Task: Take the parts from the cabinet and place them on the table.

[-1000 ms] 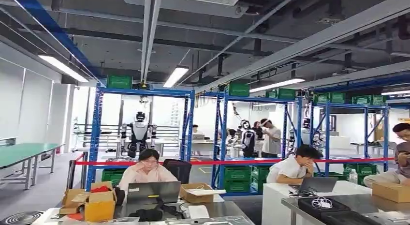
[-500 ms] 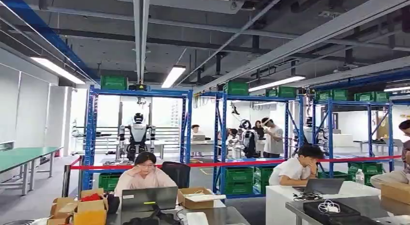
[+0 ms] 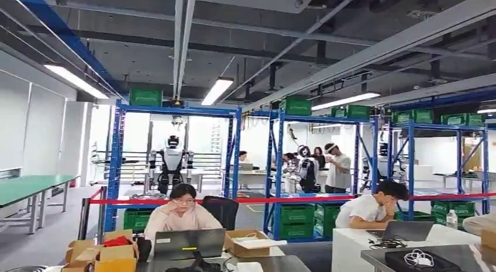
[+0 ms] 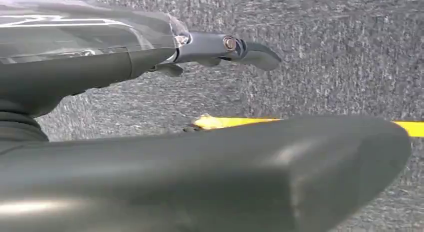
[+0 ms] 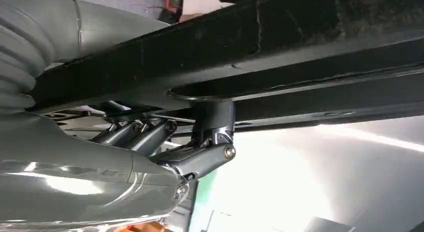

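Note:
No parts or cabinet can be made out. In the left wrist view my left hand hangs above grey carpet, one dark finger stretched out and the thick thumb in front, with nothing in it. In the right wrist view my right hand has its dark fingers bent up against a long black bar. Whether they grip the bar or only touch it I cannot tell.
The head view looks across a workshop. Blue racks with green crates stand behind a red barrier tape. Two people sit at desks with laptops and cardboard boxes. A green table is at the left. A yellow floor line runs under my left hand.
The whole head picture has swayed, first a little left, then right, so the camera has moved. The people and racks keep their places.

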Robot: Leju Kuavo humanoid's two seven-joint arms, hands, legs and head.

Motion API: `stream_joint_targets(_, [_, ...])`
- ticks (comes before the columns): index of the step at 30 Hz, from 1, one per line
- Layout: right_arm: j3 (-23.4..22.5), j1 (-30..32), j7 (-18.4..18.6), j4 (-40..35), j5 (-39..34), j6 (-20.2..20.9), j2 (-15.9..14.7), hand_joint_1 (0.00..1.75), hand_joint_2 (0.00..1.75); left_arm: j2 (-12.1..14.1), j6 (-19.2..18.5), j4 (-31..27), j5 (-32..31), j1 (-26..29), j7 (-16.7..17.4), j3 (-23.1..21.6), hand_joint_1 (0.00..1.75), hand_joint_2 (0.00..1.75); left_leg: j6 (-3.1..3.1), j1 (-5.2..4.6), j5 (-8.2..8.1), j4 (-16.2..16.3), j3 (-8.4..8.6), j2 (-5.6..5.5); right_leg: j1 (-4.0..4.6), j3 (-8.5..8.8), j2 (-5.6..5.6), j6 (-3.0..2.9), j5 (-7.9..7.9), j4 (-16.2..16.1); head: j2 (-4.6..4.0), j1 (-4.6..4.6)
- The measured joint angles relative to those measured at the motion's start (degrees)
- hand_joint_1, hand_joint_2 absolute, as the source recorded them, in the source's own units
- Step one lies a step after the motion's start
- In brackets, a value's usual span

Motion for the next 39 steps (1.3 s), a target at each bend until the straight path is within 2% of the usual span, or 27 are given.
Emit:
stream_joint_targets(1, [-0.06,-0.06,0.00,-0.02,0.00,0.00,0.00,1.75,1.75,0.00,0.00,0.00,0.00,-0.07,-0.09,0.00,0.00,1.75,-0.14,0.00,-0.43,-0.02,0.73,-0.03,0.04,1.52,0.00,-0.37,3.69,-4.95,0.00,-0.02])
stream_joint_targets(2, [-0.11,-0.12,0.00,-0.04,0.00,0.00,0.00,1.75,1.75,0.00,0.00,0.00,0.00,-0.15,-0.11,0.00,0.00,1.75,-0.35,0.02,-0.76,-0.10,1.13,-0.06,0.08,2.46,0.00,-0.65,6.08,-8.93,0.00,0.00])
stream_joint_targets(3, [-0.13,-0.10,0.00,0.00,0.00,0.02,0.00,1.75,1.75,0.00,0.00,0.00,0.00,-0.31,-0.15,-0.02,0.00,1.75,-0.59,-0.06,-0.87,-0.14,1.48,-0.14,0.52,2.45,-0.09,-0.76,3.70,-8.93,0.00,0.00])
stream_joint_targets(4, [-0.11,-0.17,0.02,0.00,0.02,0.02,0.02,1.75,1.75,0.00,0.00,0.00,0.00,-0.42,-0.17,0.00,0.00,1.75,-0.99,-0.01,-1.02,-0.27,1.32,-0.16,0.73,2.50,-0.13,-1.27,1.84,-9.39,0.02,0.00])
stream_joint_targets(5, [-0.17,-0.13,0.02,-0.11,0.00,0.02,0.02,1.75,1.75,-0.02,0.00,0.00,0.00,-0.27,-0.20,0.00,0.00,1.75,-1.50,0.05,-0.92,-0.12,1.79,-0.14,0.82,2.65,-0.09,-1.69,4.06,-9.99,0.00,0.06])
stream_joint_targets(7, [-0.24,-0.23,0.00,-0.26,-0.02,0.02,0.15,1.75,1.75,-0.09,-0.02,0.02,-0.02,-0.12,-0.17,0.00,0.00,1.75,-2.07,0.13,-0.58,0.60,2.09,-0.08,0.78,3.79,-0.07,-2.69,4.66,-10.51,0.00,0.11])
stream_joint_targets(8, [-0.26,-0.28,0.00,-0.35,0.00,0.06,0.18,1.75,1.75,-0.09,-0.06,0.02,-0.02,-0.20,-0.17,-0.02,0.00,1.75,-1.96,0.24,-1.57,1.27,1.88,0.02,0.63,4.33,-0.26,-2.94,4.87,-10.90,0.00,0.11])
stream_joint_targets(9, [-0.26,-0.46,0.00,-0.37,0.00,0.06,0.28,1.75,1.75,-0.09,-0.09,0.02,-0.07,-0.34,-0.20,-0.02,0.00,1.75,-1.85,0.19,-2.83,3.15,0.92,0.02,0.60,4.54,-0.33,-3.23,4.75,-11.00,0.00,0.11])
stream_joint_targets(12, [-0.24,-0.24,0.00,-0.33,0.00,0.07,0.37,1.75,1.75,-0.02,-0.07,0.00,-0.04,-0.20,-0.22,-0.02,0.00,1.75,-2.13,0.08,-7.57,14.36,-5.79,0.01,0.90,4.78,-0.30,-3.77,4.18,-10.98,0.00,0.11])
stream_joint_targets(13, [-0.24,-0.02,0.00,-0.33,0.00,0.07,0.37,1.75,1.75,-0.02,-0.07,0.00,-0.07,-0.02,-0.20,-0.02,0.00,1.75,-2.19,0.09,-7.27,15.62,-7.13,0.02,0.95,5.03,-0.17,-3.77,3.87,-10.98,0.00,0.11])
stream_joint_targets(14, [-0.24,0.10,0.02,-0.33,0.00,0.07,0.37,1.75,1.75,-0.02,-0.07,0.00,-0.07,0.09,-0.20,-0.02,0.00,1.75,-2.15,0.08,-5.84,14.46,-7.22,0.02,0.96,5.38,-0.04,-3.72,3.49,-10.97,0.00,0.11])
stream_joint_targets(17, [-0.24,0.12,0.00,-0.33,0.00,0.07,0.39,1.75,1.75,0.02,-0.02,0.00,-0.04,0.08,-0.22,-0.02,0.00,1.75,-1.87,0.08,3.18,2.13,-3.32,0.07,0.94,7.46,-0.02,-3.22,1.79,-10.95,0.00,0.11])
stream_joint_targets(19, [-0.20,0.05,0.00,-0.24,0.02,0.09,0.37,1.75,1.75,0.07,-0.02,0.00,-0.07,-0.12,-0.22,-0.02,0.00,1.75,-1.41,-0.65,0.89,0.58,-3.01,0.20,0.94,7.27,-0.02,-2.47,1.17,-10.86,0.00,0.09])
stream_joint_targets(20, [-0.20,0.18,0.02,-0.26,-0.02,0.09,0.37,1.75,1.75,0.07,0.00,0.00,-0.07,0.06,-0.22,-0.02,0.00,1.75,-1.01,-0.74,1.78,0.67,-3.15,0.21,0.92,7.37,-0.01,-2.04,0.91,-11.13,0.02,0.13])
stream_joint_targets(22, [-0.20,0.25,-0.02,-0.33,-0.02,0.09,0.37,1.75,1.75,0.17,0.02,0.00,-0.07,0.21,-0.22,-0.02,0.00,1.75,-0.27,-0.67,1.09,0.52,-2.51,0.16,0.94,7.96,0.02,-1.50,0.84,-10.91,0.00,0.11])
stream_joint_targets(24, [-0.20,0.03,-0.04,-0.35,-0.04,0.11,0.37,1.75,1.75,0.17,0.02,0.00,-0.07,0.15,-0.22,-0.02,0.00,1.75,0.18,-0.32,0.59,-0.07,-1.30,0.09,0.83,6.15,0.00,-0.97,0.88,-6.82,0.00,0.11])
stream_joint_targets(27, [-0.20,0.23,-0.04,-0.26,-0.02,0.09,0.33,1.75,1.75,0.20,0.02,0.00,-0.09,0.07,-0.22,-0.02,0.00,1.75,0.48,-0.31,-0.88,-0.13,0.39,0.09,0.37,-1.96,0.00,-0.20,-2.54,4.65,0.00,0.09])
stream_joint_targets(28, [-0.13,0.43,-0.04,-0.17,0.00,0.11,0.33,1.75,1.75,0.20,0.02,0.00,-0.09,0.04,-0.22,-0.02,0.00,1.75,0.45,-0.31,-1.45,-0.12,1.06,0.07,0.28,-3.87,-0.02,0.00,-3.43,6.15,0.00,0.09])
stream_joint_targets(29, [-0.09,0.53,-0.04,-0.04,0.00,0.11,0.33,1.75,1.75,0.20,0.02,0.00,-0.09,0.05,-0.22,-0.02,0.00,1.75,0.40,-0.31,-2.12,-0.12,1.94,0.01,0.20,-4.80,-0.02,0.11,-3.24,5.50,0.00,0.09])
stream_joint_targets(30, [-0.04,0.54,-0.04,0.04,0.00,0.09,0.33,1.75,1.75,0.20,0.02,0.00,-0.09,0.11,-0.22,-0.02,0.00,1.75,0.23,-0.31,-2.93,-0.13,3.07,-0.07,0.17,-4.71,-0.03,0.09,-1.74,2.76,0.00,0.09])
stream_joint_targets(31, [-0.04,0.53,-0.04,0.02,0.02,0.11,0.33,1.75,1.75,0.20,0.02,0.00,-0.09,0.10,-0.22,-0.02,0.00,1.75,0.03,-0.31,-3.69,-0.14,4.19,-0.12,0.19,-3.99,-0.02,-0.08,1.05,-0.96,0.00,0.09])
stream_joint_targets(33, [-0.02,0.59,-0.04,0.07,0.02,0.11,0.33,1.75,1.75,0.20,0.02,0.00,-0.11,0.15,-0.20,-0.02,0.00,1.75,-0.23,-0.25,-5.16,-0.48,5.85,-0.18,0.41,-2.88,0.02,-0.66,9.83,-7.89,0.00,0.09])
stream_joint_targets(34, [0.06,0.56,-0.07,0.37,0.04,0.11,0.31,1.75,1.75,0.20,0.04,0.00,-0.11,-0.24,-0.13,-0.02,0.00,1.75,-0.57,-0.15,-5.29,-0.70,6.19,-0.28,0.98,-3.86,-0.04,-1.02,8.54,-7.72,0.00,0.09])
stream_joint_targets(35, [0.09,0.53,0.02,0.37,0.09,0.11,0.39,1.75,1.75,0.20,0.04,0.00,-0.15,-0.43,0.04,-0.04,0.00,1.75,-0.96,-0.06,-5.51,-0.88,5.94,-0.25,1.07,-3.71,-0.02,-1.63,9.24,-8.41,0.09,-0.20])
stream_joint_targets(36, [0.11,0.67,0.02,0.46,0.13,0.11,0.39,1.75,1.75,0.20,0.04,0.00,-0.15,-0.37,0.04,-0.04,0.00,1.75,-1.32,-0.04,-5.37,-0.87,6.40,-0.13,1.16,-3.67,0.06,-1.91,9.16,-8.92,0.07,0.13])
stream_joint_targets(38, [0.13,0.51,-0.02,0.46,0.09,0.11,0.81,1.75,1.75,0.15,0.02,0.00,-0.17,-0.21,0.09,-0.04,0.00,1.75,-1.77,0.13,-5.22,-0.26,6.66,-0.06,0.69,-1.85,0.11,-2.62,8.63,-9.89,0.09,0.20])
stream_joint_targets(39, [0.13,0.23,0.00,0.50,0.18,0.09,0.87,1.75,1.75,0.13,0.02,0.00,-0.15,-0.38,0.07,-0.04,0.00,1.75,-1.72,0.10,-4.83,2.30,5.73,-0.02,0.75,-0.95,0.12,-2.91,8.29,-10.32,0.07,0.20])
